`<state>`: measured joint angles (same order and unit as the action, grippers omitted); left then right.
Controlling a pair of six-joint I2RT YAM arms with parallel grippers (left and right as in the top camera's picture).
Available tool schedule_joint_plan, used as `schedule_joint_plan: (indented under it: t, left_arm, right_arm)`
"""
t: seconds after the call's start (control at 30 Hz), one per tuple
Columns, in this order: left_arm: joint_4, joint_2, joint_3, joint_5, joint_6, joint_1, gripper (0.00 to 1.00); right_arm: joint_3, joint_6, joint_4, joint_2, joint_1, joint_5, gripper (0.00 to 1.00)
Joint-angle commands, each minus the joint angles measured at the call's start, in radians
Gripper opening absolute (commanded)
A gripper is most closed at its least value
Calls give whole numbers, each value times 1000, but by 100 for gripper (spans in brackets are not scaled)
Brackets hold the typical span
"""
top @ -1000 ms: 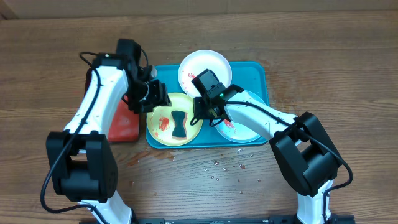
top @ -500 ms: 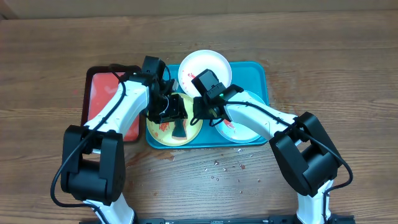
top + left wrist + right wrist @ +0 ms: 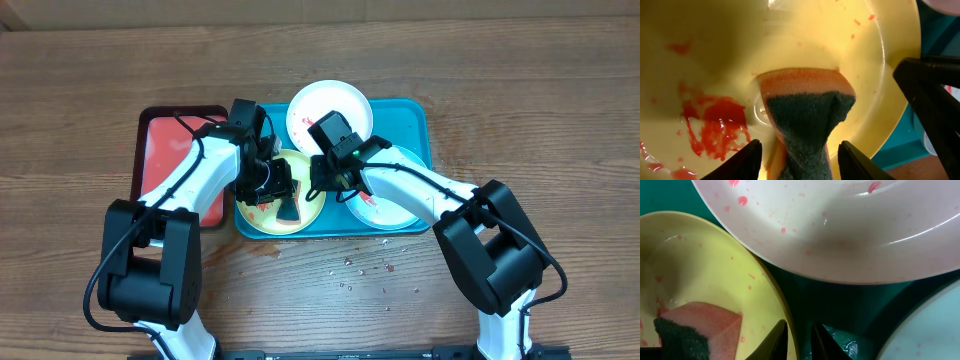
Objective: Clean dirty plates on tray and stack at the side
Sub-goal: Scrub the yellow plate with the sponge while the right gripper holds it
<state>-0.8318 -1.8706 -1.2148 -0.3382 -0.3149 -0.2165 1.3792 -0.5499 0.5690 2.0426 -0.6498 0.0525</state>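
Observation:
The yellow-green plate [image 3: 310,208] lies at the front left of the teal tray [image 3: 415,115], with red sauce [image 3: 715,122] on it and the dark-topped sponge [image 3: 290,207] in its middle. My left gripper [image 3: 272,188] is open, its fingers either side of the sponge [image 3: 807,117], low over the plate [image 3: 705,30]. My right gripper [image 3: 322,187] is slightly open around the yellow-green plate's right rim [image 3: 767,287]; in the right wrist view the gripper [image 3: 799,325] does not yet pinch that rim. The white plate [image 3: 335,105] leans at the tray's back. The mint-rimmed plate [image 3: 395,210] lies at the front right.
A smaller red tray [image 3: 160,160] with a dark rim lies left of the teal tray, partly under my left arm. Small crumbs and sauce specks [image 3: 365,265] dot the wooden table in front of the teal tray.
My left arm has swung right from over the red tray onto the yellow-green plate and come down around the sponge. The right arm has not moved.

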Motion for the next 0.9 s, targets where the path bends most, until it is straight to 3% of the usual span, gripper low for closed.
schedule_joint_plan:
  t: [0.0, 0.1, 0.37, 0.43, 0.67, 0.73, 0.77, 0.83, 0.87]
  left_arm:
    - [18, -11, 10, 23, -7, -8, 50]
    - [27, -14, 10, 31, -6, -8, 49]
    - [31, -34, 10, 24, 27, -9, 31]
    - [27, -43, 10, 24, 27, -9, 31]
    - [11, -104, 11, 23, 35, -10, 46]
    - [8, -115, 11, 24, 53, -10, 47]
    - [6, -117, 11, 28, 58, -10, 42]
    - [2, -117, 10, 39, 57, -8, 20]
    - [-3, -117, 4, 41, 57, -2, 4]
  right_arm:
    - [1, 0, -6, 13, -3, 2, 18]
    - [1, 0, -7, 13, -3, 2, 18]
    - [1, 0, -8, 13, -3, 2, 18]
    - [1, 0, -8, 13, -3, 2, 18]
    - [1, 0, -29, 13, -3, 2, 18]
    - [1, 0, -34, 13, -2, 2, 18]
    - [1, 0, -34, 13, -3, 2, 18]
    - [1, 0, -33, 13, -3, 2, 18]
    - [1, 0, -33, 13, -3, 2, 18]
